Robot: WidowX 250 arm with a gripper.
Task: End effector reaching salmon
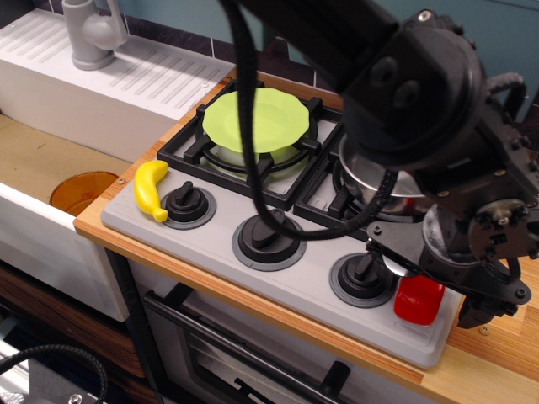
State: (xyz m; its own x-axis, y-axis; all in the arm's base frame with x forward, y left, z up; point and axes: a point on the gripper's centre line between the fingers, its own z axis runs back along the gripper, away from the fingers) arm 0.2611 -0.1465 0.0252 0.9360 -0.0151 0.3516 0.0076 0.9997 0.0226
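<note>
On our grey toy stove panel (219,261), the glossy red plastic salmon (418,300) looks light and slippery, best pinched across its flanks by the black gripper (472,290), whose jaw state we cannot tell.

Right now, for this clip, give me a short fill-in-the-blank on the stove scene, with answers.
1. The salmon sits at the front ____ corner of the stove panel.
2. The banana lies beside the ____ knob.
3. The green plate rests on the ____ burner.
4. The hand hangs just ____ the salmon.

Missing words: right; leftmost; left; above
</note>
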